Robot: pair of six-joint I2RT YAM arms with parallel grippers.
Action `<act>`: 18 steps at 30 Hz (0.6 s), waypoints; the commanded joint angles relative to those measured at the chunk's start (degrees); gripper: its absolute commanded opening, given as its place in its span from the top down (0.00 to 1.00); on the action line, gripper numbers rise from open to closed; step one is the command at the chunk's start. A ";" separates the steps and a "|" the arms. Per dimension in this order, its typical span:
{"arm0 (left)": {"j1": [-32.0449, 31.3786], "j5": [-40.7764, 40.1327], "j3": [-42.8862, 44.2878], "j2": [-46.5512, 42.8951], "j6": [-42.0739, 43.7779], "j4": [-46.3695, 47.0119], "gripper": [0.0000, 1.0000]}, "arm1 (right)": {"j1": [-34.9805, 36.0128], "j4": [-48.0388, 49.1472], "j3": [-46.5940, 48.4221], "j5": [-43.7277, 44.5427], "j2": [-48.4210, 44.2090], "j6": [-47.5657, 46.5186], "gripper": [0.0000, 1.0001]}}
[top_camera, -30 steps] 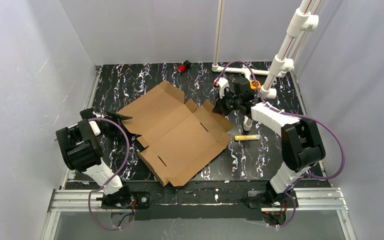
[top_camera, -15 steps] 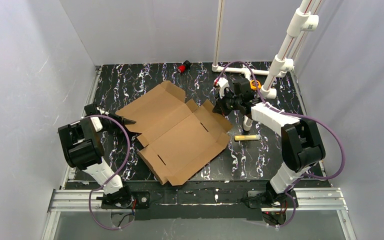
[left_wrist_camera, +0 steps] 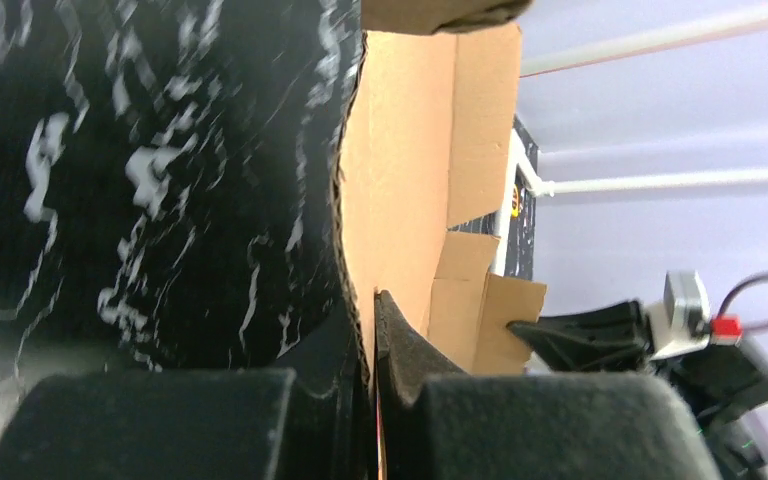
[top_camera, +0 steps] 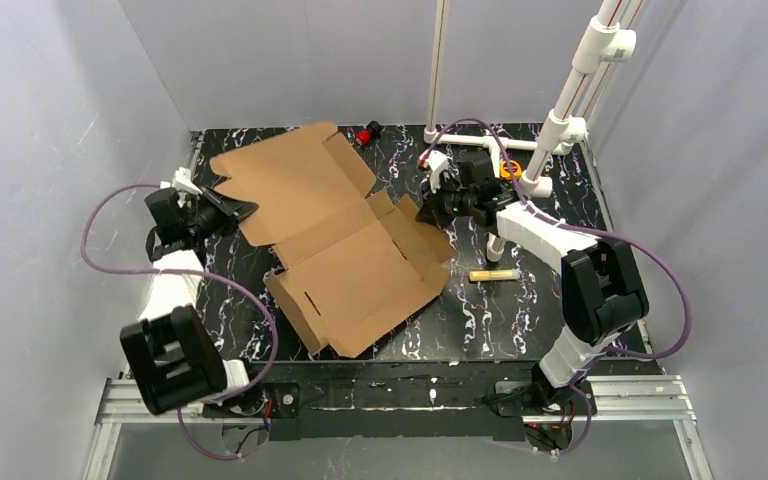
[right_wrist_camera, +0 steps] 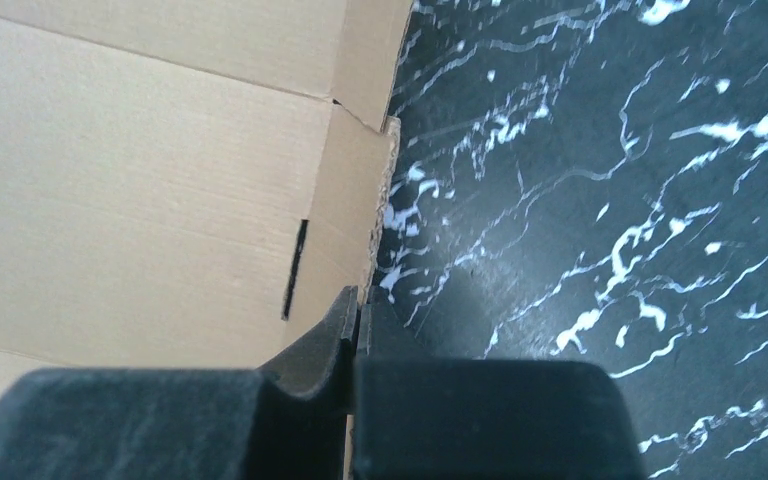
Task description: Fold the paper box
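Black table (top_camera: 530, 325) — paper box (top_camera: 360, 275), yellow pen (top_camera: 493, 274).

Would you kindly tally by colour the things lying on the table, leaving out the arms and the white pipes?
Brown: 1, the paper box
Yellow: 1, a small tube
Red and black: 1, a small object
Orange: 1, a small ring beside the pipes
Total: 4

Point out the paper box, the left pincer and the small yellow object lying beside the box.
paper box (top_camera: 345, 265), top external view, its flat middle panel.
left pincer (left_wrist_camera: 373, 318), left wrist view, between the fingertips clamping the box's edge.
small yellow object (top_camera: 494, 274), top external view, its middle.
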 commanded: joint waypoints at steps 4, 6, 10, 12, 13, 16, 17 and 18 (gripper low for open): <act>-3.35 0.90 -6.97 -15.08 11.76 20.28 1.00 | 0.67 -0.01 10.40 3.35 2.88 1.62 0.99; -4.61 1.72 -8.53 -17.55 15.26 23.39 1.00 | 0.67 0.37 11.12 2.81 3.46 2.46 0.99; -5.39 3.34 -12.78 -22.10 18.17 30.40 1.00 | -0.58 1.30 10.22 2.73 3.09 3.35 0.99; -5.62 4.40 -15.79 -24.24 18.36 36.01 1.00 | -2.12 1.65 9.14 2.26 2.67 3.10 0.99; -6.03 4.83 -17.26 -25.04 18.78 38.82 1.00 | -2.88 2.13 8.40 1.61 2.57 3.13 0.99; -7.51 6.36 -19.64 -26.40 21.16 41.26 1.00 | -4.29 4.35 5.78 -0.20 2.61 1.61 0.99; -8.03 7.32 -20.01 -26.65 22.13 41.42 1.00 | -4.33 5.59 5.03 -0.65 2.75 0.50 0.99; -8.56 8.27 -20.30 -27.02 23.07 41.47 1.00 | -4.34 6.61 4.20 -1.28 3.07 -0.25 0.99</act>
